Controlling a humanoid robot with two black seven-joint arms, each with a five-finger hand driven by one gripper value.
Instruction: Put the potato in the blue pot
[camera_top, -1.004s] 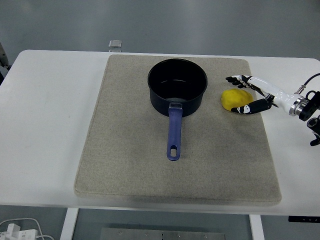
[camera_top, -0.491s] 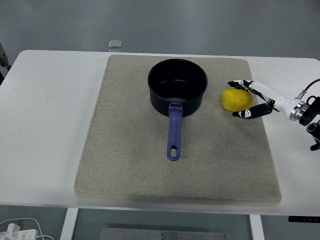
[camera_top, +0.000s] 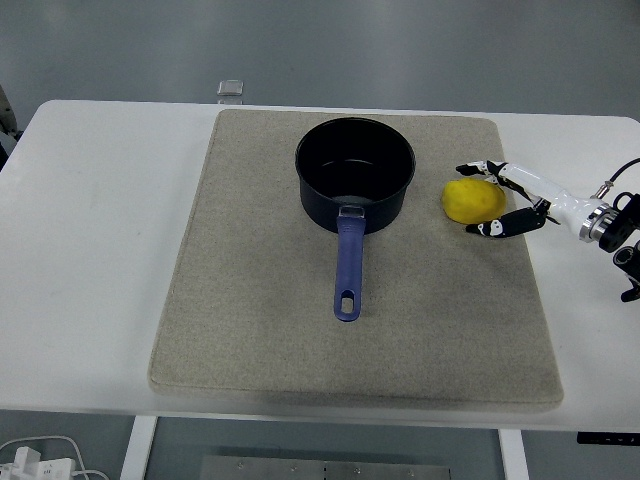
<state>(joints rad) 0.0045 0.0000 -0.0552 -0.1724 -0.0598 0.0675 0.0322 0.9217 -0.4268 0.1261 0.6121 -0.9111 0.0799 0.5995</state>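
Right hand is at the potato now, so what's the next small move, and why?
Probably close the fingers around the potato before lifting. The right hand brackets it from the right, with fingers above and the thumb below, but they look spread rather than clamped. The potato sits on the mat right of the blue pot, which looks empty.

You are looking down on a white tabletop (camera_top: 90, 230) with rounded far corners, a beige mat (camera_top: 260, 330) covering its middle. Behind it, across the top of the frame, runs grey floor (camera_top: 400, 50). White cables (camera_top: 40, 455) lie at lower left.
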